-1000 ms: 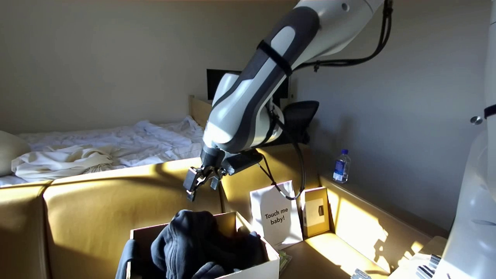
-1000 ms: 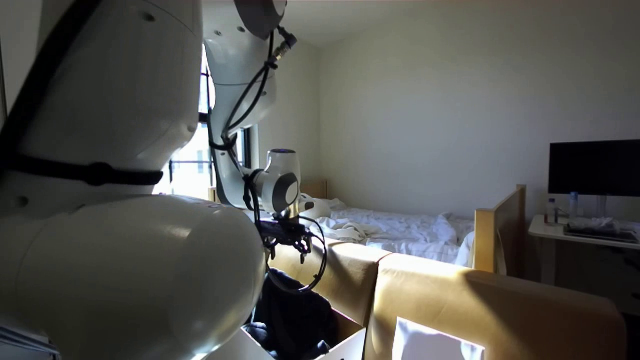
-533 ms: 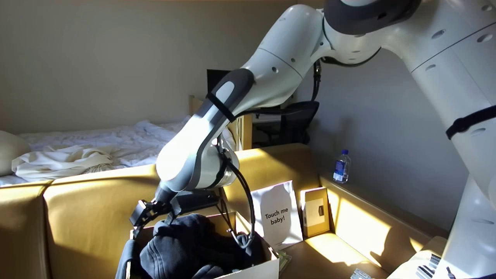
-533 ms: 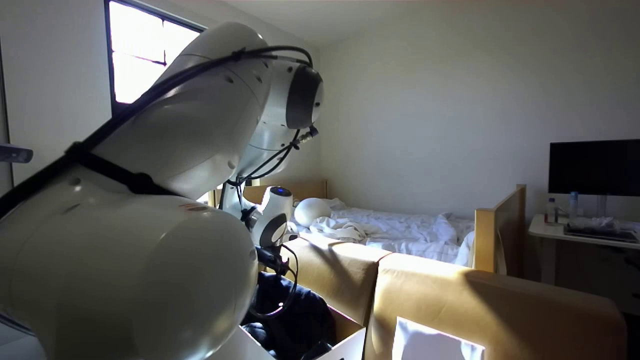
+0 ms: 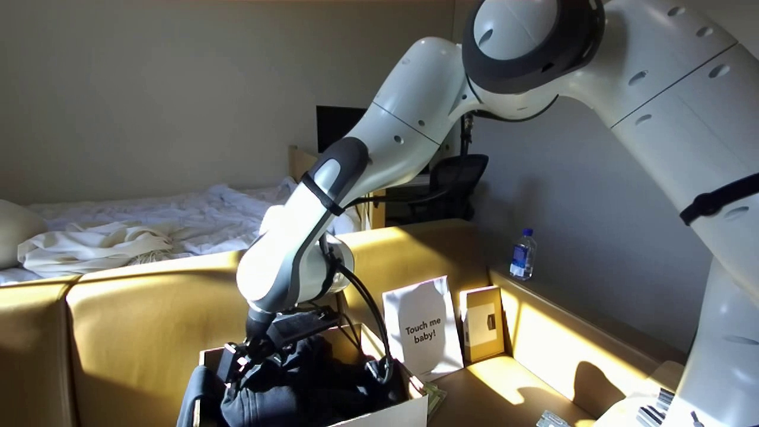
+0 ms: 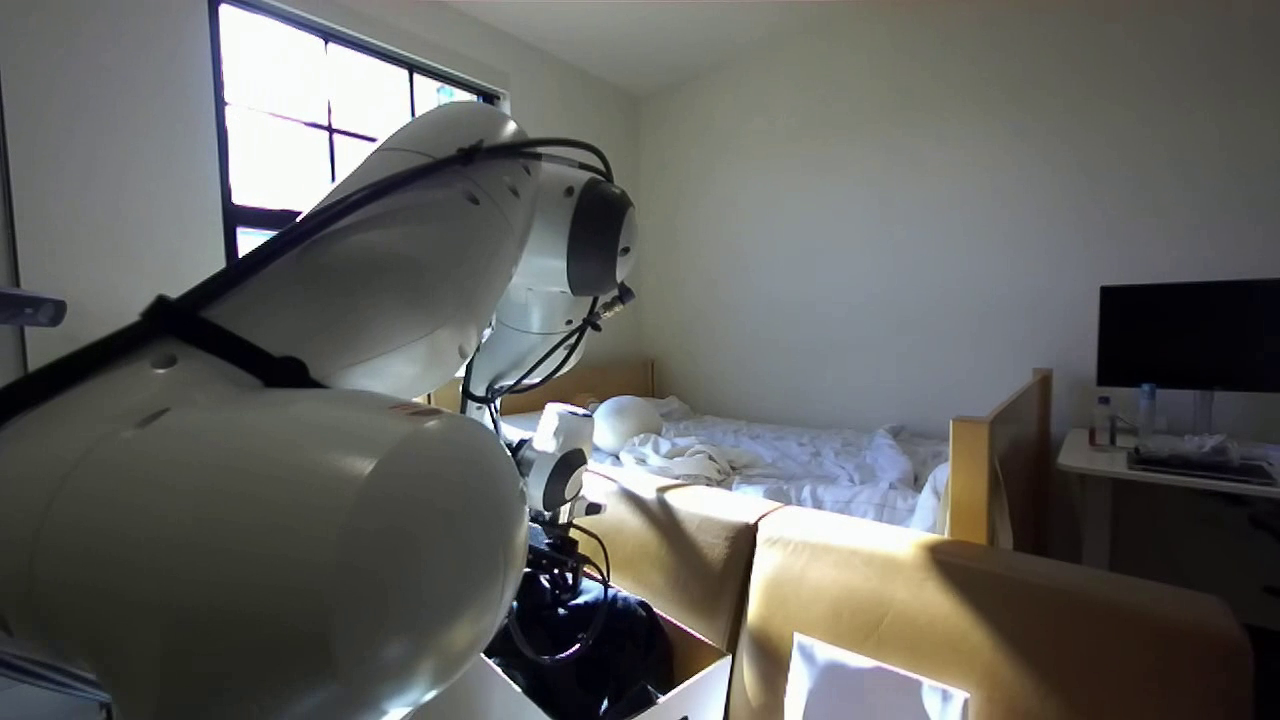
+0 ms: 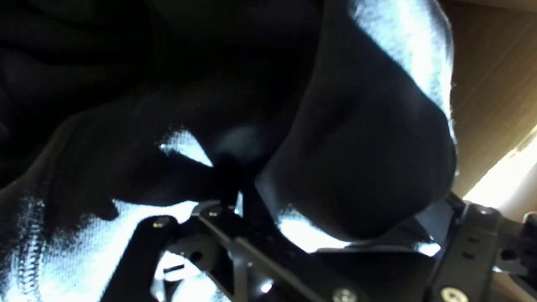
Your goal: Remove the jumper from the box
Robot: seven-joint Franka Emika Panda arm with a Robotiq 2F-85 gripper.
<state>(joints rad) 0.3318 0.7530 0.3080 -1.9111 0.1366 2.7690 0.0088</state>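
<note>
Sunlit backrest (image 5: 148, 323) behind box (image 5: 400, 412); jumper (image 5: 267, 406) inside, beneath wide-spread claw (image 5: 249, 373), fold unclamped between fingers (image 7: 465, 256).

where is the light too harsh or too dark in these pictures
Wrist view: the jumper is mostly dark, with blown-out white patches; in an exterior view, the window glares nearly white; in both exterior views, sunlight and shadow streak the sofa.

The jumper (image 5: 299, 388) is dark, perhaps navy, the box (image 5: 405, 413) white outside.
</note>
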